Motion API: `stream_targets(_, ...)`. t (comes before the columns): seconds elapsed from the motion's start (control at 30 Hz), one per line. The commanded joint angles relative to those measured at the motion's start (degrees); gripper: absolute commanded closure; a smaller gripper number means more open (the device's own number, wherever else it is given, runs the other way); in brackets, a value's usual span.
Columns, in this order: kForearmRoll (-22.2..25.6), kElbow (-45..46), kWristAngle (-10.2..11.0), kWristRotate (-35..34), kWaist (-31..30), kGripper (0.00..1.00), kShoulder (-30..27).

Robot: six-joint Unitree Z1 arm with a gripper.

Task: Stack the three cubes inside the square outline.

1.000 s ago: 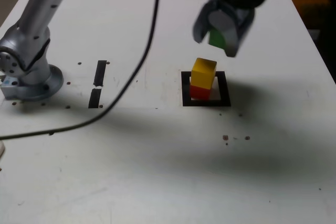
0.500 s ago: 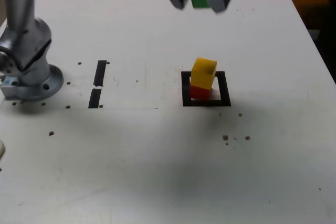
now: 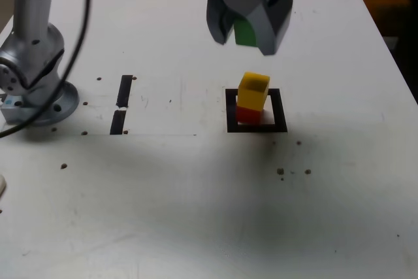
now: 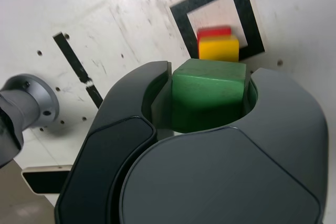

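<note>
The pincer (image 3: 247, 36), its fingers closed only as far as the green cube (image 4: 209, 95) they grip between them, hangs above the bench (image 3: 196, 194), where the yellow cube (image 3: 253, 91) sits atop the red cube (image 3: 249, 115) inside the black square outline (image 3: 231, 110).

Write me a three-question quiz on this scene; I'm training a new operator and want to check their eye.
1. True or false: the yellow cube sits on the red cube.
2. Multiple choice: what do the jaws hold?
A) the red cube
B) the green cube
C) a strip of black tape
3. Fill in the blank: the two stacked cubes stand inside the black square ____.

Key: 1 true; 2 B; 3 outline
</note>
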Motion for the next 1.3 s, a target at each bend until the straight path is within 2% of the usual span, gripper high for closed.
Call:
stream_targets(0.0, 1.1, -0.6, -0.4, -0.5, -0.9, 1.0, 0.9)
stream_targets(0.2, 1.2, -0.1, -0.6, -1.7, -1.7, 1.0, 3.0)
stream_targets(0.57, -0.7, 3.5, 2.2, -2.1, 0.9, 1.0, 4.7)
stream_targets(0.73, -3.7, 4.9, 1.7, -1.5, 1.1, 1.0, 5.8)
stream_targets(1.27, -6.4, 8.9, 0.5, -2.9, 0.6, 1.0, 3.6)
